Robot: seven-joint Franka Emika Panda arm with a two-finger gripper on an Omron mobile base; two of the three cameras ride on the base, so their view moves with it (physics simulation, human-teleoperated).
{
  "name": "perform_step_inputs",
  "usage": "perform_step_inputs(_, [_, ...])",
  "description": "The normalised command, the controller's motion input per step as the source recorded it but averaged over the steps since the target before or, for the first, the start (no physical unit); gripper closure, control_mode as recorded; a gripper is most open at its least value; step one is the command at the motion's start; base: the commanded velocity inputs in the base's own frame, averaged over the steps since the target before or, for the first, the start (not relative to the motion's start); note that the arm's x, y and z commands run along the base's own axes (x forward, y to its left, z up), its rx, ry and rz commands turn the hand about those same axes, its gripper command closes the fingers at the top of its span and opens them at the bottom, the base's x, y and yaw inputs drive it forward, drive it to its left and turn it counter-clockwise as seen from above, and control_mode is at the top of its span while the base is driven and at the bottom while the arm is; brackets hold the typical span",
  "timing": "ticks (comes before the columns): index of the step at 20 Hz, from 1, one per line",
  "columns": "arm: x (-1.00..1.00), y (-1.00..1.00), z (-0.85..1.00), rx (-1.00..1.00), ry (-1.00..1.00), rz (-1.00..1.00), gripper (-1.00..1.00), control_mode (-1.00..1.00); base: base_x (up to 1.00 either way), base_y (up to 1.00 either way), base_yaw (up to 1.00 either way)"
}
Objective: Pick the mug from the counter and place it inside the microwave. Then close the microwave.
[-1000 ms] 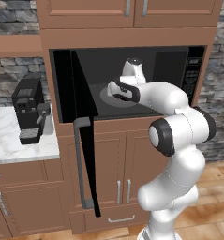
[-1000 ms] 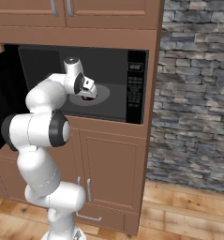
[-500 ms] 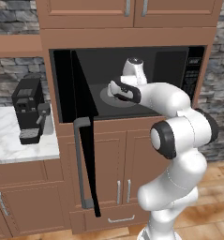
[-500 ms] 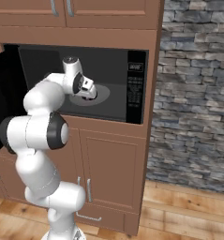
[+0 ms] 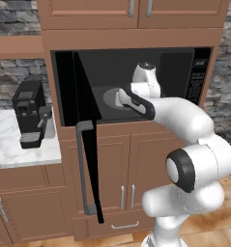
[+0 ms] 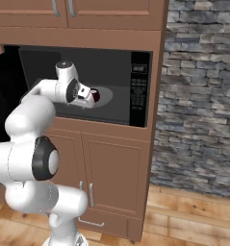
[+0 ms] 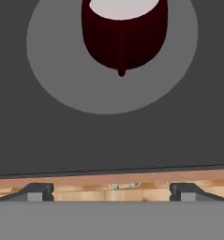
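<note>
- Mug (image 7: 124, 35) stands on the turntable (image 7: 52, 70); our tool (image 7: 111, 191) is wide, empty.
- We back straight out, clearing the handle, before swinging the microwave door (image 5: 85, 144) shut.

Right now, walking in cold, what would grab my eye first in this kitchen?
Probably the big white robot arm reaching into the open microwave, whose dark door hangs wide to the left. A small dark red mug sits upright on the round grey turntable, and the gripper is open with its finger tips clear of the mug. Left of the microwave, a black coffee machine stands on the marble counter.
</note>
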Motion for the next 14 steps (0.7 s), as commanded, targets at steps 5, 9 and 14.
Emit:
perform_step_inputs(5, [-0.77, 0.0, 0.01, 0.0, -0.02, 0.0, -1.0, -1.0, 0.0, 0.0, 0.0])
perform_step_inputs(9, [-0.59, -0.15, 0.01, 0.0, -0.02, 0.0, -1.0, -1.0, 0.0, 0.0, 0.0])
perform_step_inputs(14, [-0.75, -0.03, 0.06, 0.0, -0.04, -0.01, -1.0, -1.0, 0.0, 0.0, 0.0])
